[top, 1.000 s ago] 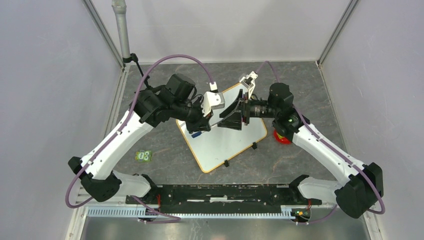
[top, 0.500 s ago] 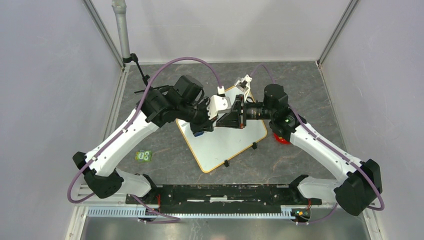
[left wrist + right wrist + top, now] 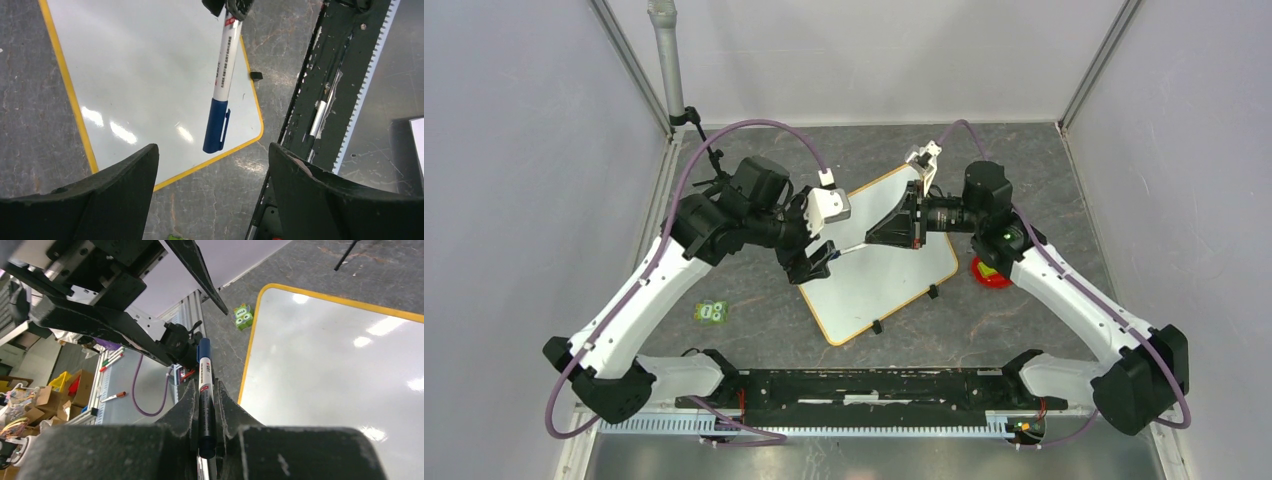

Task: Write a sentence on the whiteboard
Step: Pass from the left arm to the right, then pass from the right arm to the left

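The right gripper [image 3: 206, 390] is pinching the slim white barrel of a marker [image 3: 223, 60] between its black fingers. Its blue clipped cap [image 3: 216, 125] is pointing left toward the left gripper [image 3: 211, 150], whose curved matte fingers are standing wide apart either side of the cap without touching it. Below them the whiteboard [image 3: 884, 285], glossy, round-cornered and yellow-framed, is lying flat and turned diagonally on the grey marbled table [image 3: 1024, 170], mid-scene between both arms

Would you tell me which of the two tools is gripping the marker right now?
The right tool: its fingers are shut on the blue-capped marker, while the left tool stands open and empty.
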You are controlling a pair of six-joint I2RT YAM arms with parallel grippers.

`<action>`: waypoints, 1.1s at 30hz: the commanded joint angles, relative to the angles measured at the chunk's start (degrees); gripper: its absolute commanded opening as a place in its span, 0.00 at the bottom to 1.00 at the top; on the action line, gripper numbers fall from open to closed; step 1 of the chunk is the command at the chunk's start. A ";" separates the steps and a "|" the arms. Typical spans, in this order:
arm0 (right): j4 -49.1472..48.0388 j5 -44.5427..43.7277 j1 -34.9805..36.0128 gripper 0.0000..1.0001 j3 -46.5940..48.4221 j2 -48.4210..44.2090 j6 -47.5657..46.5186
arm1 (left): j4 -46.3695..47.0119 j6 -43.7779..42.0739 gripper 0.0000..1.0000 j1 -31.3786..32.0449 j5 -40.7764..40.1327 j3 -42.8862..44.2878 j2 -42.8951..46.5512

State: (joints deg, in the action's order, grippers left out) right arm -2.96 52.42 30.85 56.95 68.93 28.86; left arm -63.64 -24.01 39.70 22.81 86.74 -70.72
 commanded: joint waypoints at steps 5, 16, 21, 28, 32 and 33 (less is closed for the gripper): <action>-11.76 3.39 0.08 0.00 -2.44 -1.91 11.36 | 3.65 -0.37 0.76 0.04 2.24 -3.49 2.09; -14.02 4.93 0.08 0.04 -5.26 -2.68 12.17 | 3.73 -1.35 0.09 0.10 5.04 -3.55 2.17; -7.90 9.14 0.17 0.51 -2.92 -2.24 -0.17 | 0.57 -4.38 0.02 0.12 7.87 -2.11 1.26; 17.73 13.12 0.26 0.59 6.92 1.22 -26.87 | -3.40 -6.61 0.02 0.11 11.06 0.26 -1.80; 18.37 13.94 0.35 0.62 7.16 1.67 -25.68 | -3.29 -5.07 0.02 0.16 11.57 0.83 -2.80; 17.36 13.63 0.35 0.64 6.86 1.49 -24.24 | -3.38 -4.68 0.02 0.11 11.57 1.04 -3.06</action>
State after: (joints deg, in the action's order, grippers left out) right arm 10.15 63.88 30.92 62.26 70.35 8.56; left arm -66.26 -27.59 39.94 31.86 84.75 -73.12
